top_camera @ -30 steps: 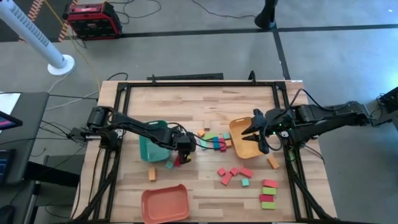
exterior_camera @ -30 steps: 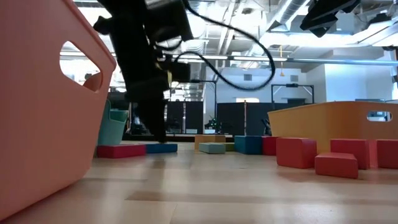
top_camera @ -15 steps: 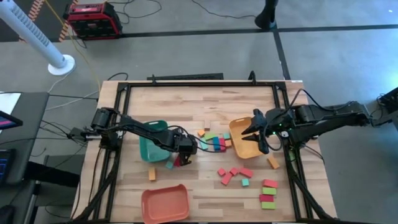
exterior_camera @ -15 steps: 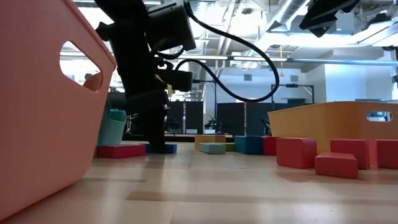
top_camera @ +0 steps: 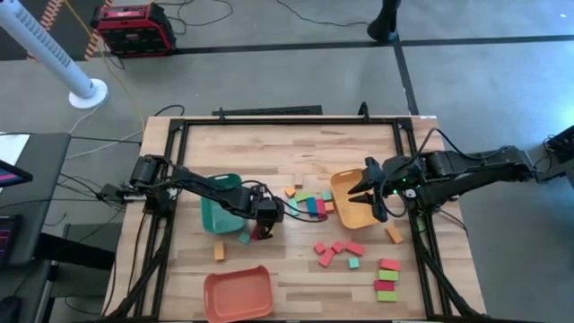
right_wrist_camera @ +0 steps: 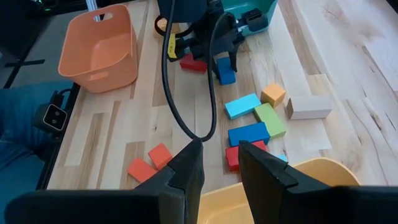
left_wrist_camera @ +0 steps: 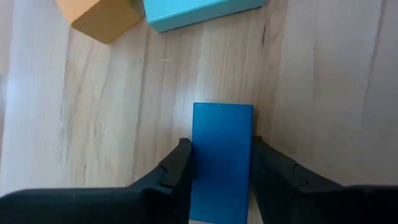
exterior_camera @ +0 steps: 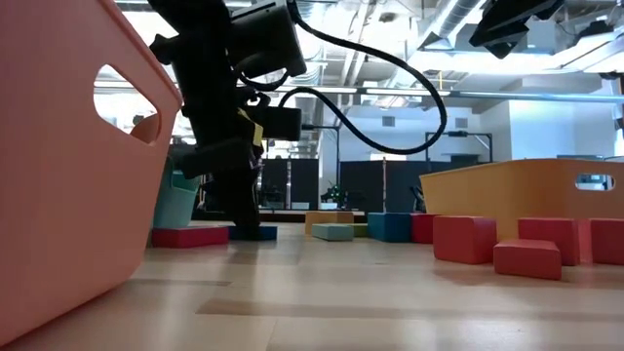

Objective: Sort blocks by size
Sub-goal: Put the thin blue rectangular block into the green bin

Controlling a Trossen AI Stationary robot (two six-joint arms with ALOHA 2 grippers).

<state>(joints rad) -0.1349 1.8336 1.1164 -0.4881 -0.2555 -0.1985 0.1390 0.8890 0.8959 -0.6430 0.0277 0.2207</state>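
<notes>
From above we see our left gripper (top_camera: 264, 226) lowered beside the green plastic tray (top_camera: 218, 213), in its wrist view the fingers (left_wrist_camera: 177, 167) now narrowed against a small blue wooden block (left_wrist_camera: 221, 158) on the table, while our right gripper (top_camera: 374, 191) hangs partly open over the yellow-orange tray (top_camera: 350, 208).

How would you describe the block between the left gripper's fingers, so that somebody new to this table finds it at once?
Start at the teal tray left of the table's middle. Just right of its near corner, the left gripper stands over a blue block lying flat on the wood. It is darker blue than the light teal block nearby, and a red block lies beside it.
</notes>
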